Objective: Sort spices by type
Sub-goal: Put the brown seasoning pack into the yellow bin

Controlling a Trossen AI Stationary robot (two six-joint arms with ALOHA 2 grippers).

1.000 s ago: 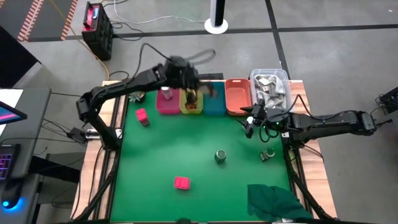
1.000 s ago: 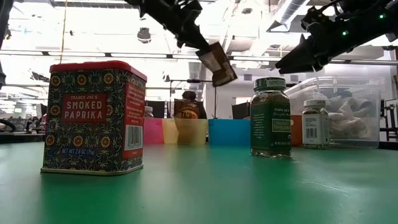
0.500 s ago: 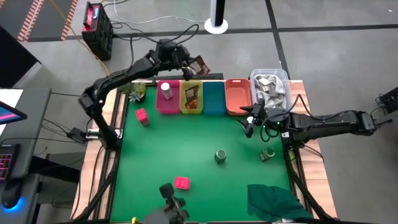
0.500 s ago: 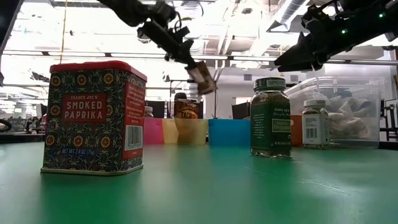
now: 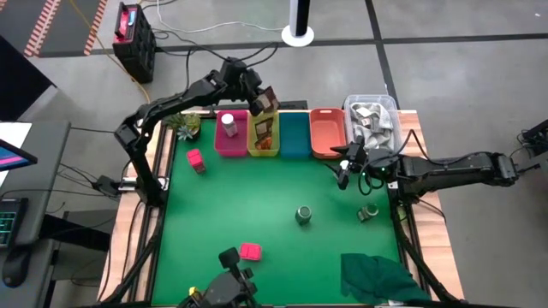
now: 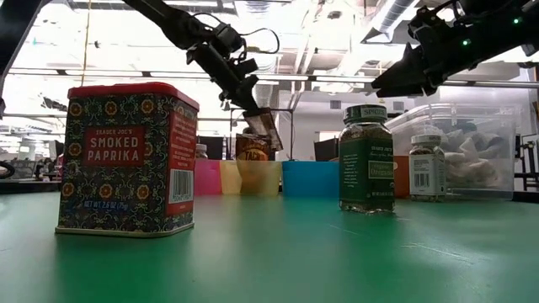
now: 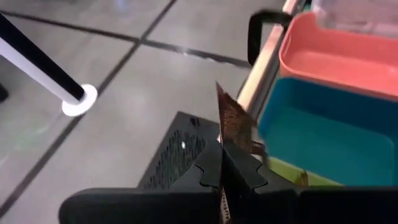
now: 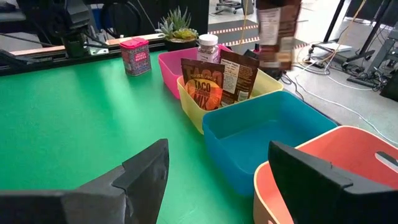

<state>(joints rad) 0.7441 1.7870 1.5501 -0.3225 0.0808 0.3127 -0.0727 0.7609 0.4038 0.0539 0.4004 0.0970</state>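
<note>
The left gripper pinches a brown spice packet between closed fingers, hanging just above the yellow bin. The right gripper hovers with fingers spread, empty, near the orange bin.

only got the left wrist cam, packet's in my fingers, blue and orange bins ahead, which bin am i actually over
Observer: In the high view, the left gripper holds the packet about over the far edge of the yellow bin.
Operator: anything in that bin already
Observer: Yes, the right wrist view shows two brown taco mix packets standing in it.
Operator: where's the right arm
Observer: The right gripper hovers by the near end of the orange bin, fingers open and holding nothing.
</note>
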